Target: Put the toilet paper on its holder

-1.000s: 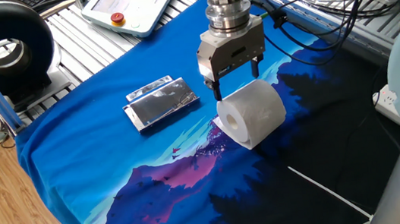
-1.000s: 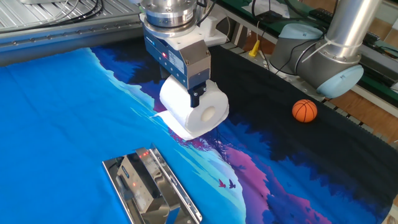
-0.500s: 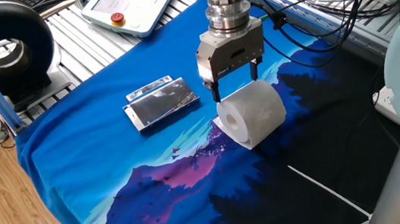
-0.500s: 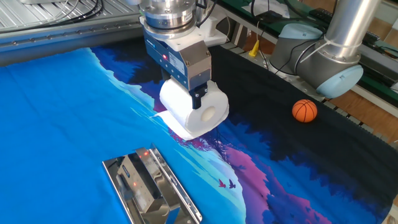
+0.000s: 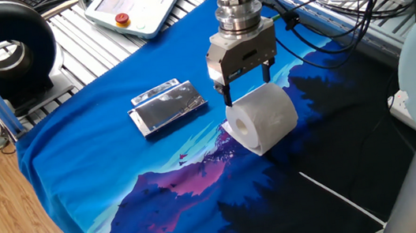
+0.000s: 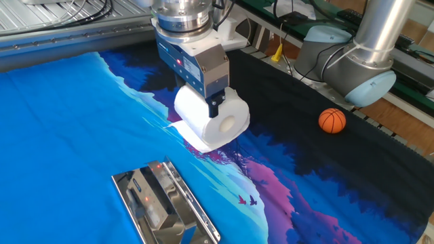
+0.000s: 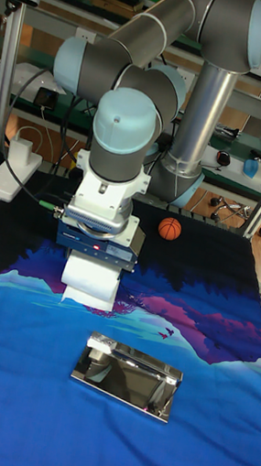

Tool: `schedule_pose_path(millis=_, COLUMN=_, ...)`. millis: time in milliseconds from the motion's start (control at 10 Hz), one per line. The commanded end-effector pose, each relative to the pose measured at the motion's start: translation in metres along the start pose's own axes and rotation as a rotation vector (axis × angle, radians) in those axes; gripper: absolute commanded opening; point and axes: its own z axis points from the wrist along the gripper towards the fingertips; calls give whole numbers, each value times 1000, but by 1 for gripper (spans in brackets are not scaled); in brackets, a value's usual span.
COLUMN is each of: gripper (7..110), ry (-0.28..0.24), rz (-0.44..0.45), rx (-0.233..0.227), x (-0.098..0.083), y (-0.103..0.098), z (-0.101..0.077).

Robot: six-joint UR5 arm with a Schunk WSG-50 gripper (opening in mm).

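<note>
The toilet paper (image 5: 266, 119) is a fat white roll lying on its side on the blue cloth, with a loose sheet under it; it also shows in the other fixed view (image 6: 211, 125) and the tall fixed view (image 7: 92, 279). My gripper (image 5: 248, 88) hangs at a slight tilt over it, jaws open, one finger (image 6: 215, 108) just in front of the roll's hollow end and the other behind the far end. The holder (image 5: 167, 106), a flat shiny chrome piece, lies on the cloth to the roll's left, apart from it (image 6: 166, 207) (image 7: 128, 374).
A white pendant (image 5: 143, 5) with a red button lies at the cloth's far edge. A black round device (image 5: 5, 54) stands at far left. A small orange ball (image 6: 332, 120) rests near the arm's base (image 6: 352, 64). Black cables (image 5: 338, 13) run behind the gripper.
</note>
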Motion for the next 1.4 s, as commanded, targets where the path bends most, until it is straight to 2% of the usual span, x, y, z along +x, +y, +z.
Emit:
schedule_pose_path(millis=0, gripper=110, ry=-1, rz=-1, rx=-6, x=0, y=2, z=-2)
schedule_pose_path(millis=700, gripper=110, ry=12, rz=-6, rx=-21, x=-1, y=4, z=2)
schedule_pose_path(millis=1000, gripper=110, ry=34, rz=4, rx=-56, x=7, y=13, z=0)
schedule_pose_path(millis=1300, gripper=110, ry=50, rz=9, rx=-42, x=11, y=11, z=2)
